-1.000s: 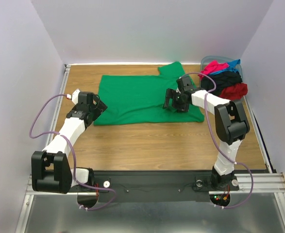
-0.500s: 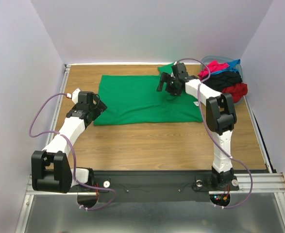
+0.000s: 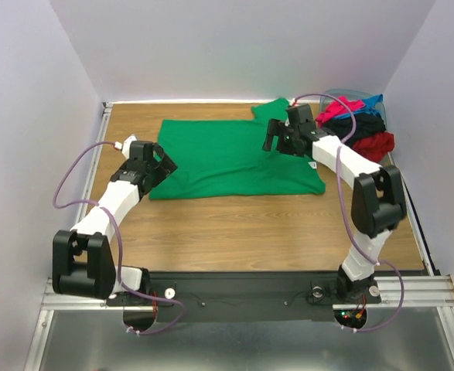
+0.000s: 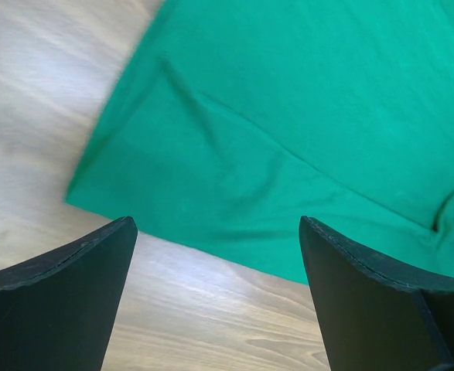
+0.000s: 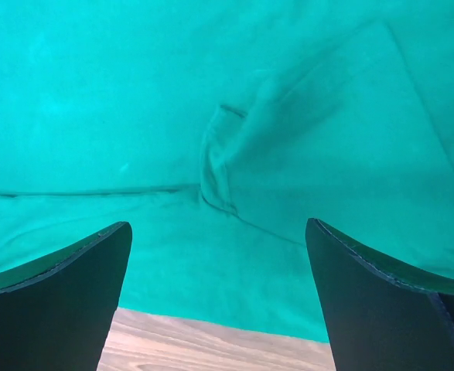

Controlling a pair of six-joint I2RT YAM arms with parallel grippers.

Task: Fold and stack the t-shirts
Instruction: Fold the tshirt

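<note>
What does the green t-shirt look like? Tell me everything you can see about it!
The green t-shirt is bright, plain, soft-looking cloth. It lies spread flat on the wooden table, with shallow creases and one sleeve poking out at its far right corner. The left gripper hangs open over its left edge, and the right gripper hangs open over its far right part. Neither holds it; only the table clearly touches it.

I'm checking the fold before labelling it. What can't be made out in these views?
- Top view: the right gripper covers part of the green t-shirt.
- Top view: the heaped t-shirts hide most of the bin; their count is unclear.
- Wrist views: frame edges cut off the green t-shirt.
</note>
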